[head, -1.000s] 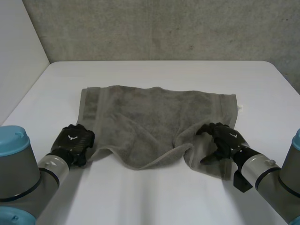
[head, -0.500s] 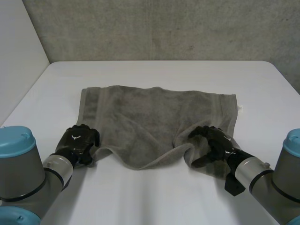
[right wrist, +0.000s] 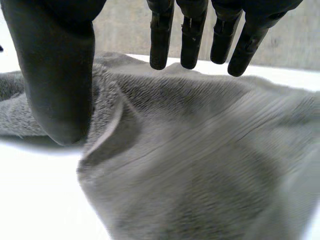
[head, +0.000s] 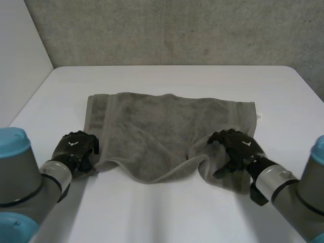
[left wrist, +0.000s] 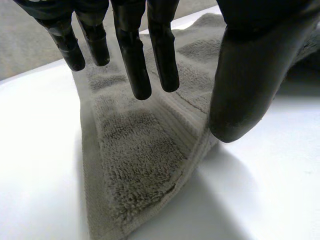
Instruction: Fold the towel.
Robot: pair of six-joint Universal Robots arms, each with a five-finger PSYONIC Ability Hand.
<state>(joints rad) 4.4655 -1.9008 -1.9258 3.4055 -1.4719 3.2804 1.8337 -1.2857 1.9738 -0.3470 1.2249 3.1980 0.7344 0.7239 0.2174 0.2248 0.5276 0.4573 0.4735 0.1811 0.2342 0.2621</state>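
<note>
White table [head: 167, 76]; rumpled grey towel [head: 167, 126]

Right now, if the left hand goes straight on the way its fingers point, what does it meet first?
The towel: the left hand aims straight fingers at its near corner, with nothing between. How big the gap is I cannot tell.

The towel [head: 167, 126] lies spread across the middle of the desk [head: 167, 81], its far edge toward the desk's far edge and its near edge toward the near edge. The left hand [head: 76, 149] is at the towel's near-left corner, with its fingers [left wrist: 135, 65] over that corner. The right hand [head: 238, 149] is over the towel's near-right corner. The 2 hands are well apart. 1 wall [head: 167, 30] stands behind the desk's far edge.
</note>
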